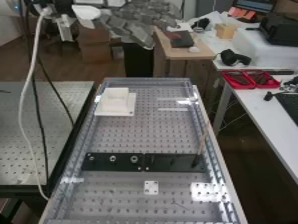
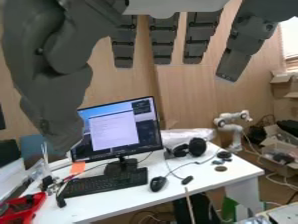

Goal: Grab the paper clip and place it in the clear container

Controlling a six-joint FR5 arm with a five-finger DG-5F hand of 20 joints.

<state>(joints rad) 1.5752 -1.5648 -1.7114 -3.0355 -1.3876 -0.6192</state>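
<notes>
The hand [image 1: 141, 22] is high over the far end of the bench, well above its surface, with straight, spread fingers. In the wrist view the hand [image 2: 166, 37] shows straight fingers and a thumb standing apart, nothing between them. A thin dark line [image 1: 179, 204] lies on the perforated bench top [image 1: 126, 200]; I cannot tell if it is the paper clip. Bright glare [image 1: 209, 192] lies to its right, and whether a clear container stands there cannot be made out.
A white square block [image 1: 116, 102] sits at the bench's far left. A black strip [image 1: 173, 161] with nuts crosses the middle, a thin stick [image 1: 202, 142] rising at its right end. A small white plate [image 1: 151, 187] lies nearer. Red trays [image 1: 241, 80] are on the right-hand table.
</notes>
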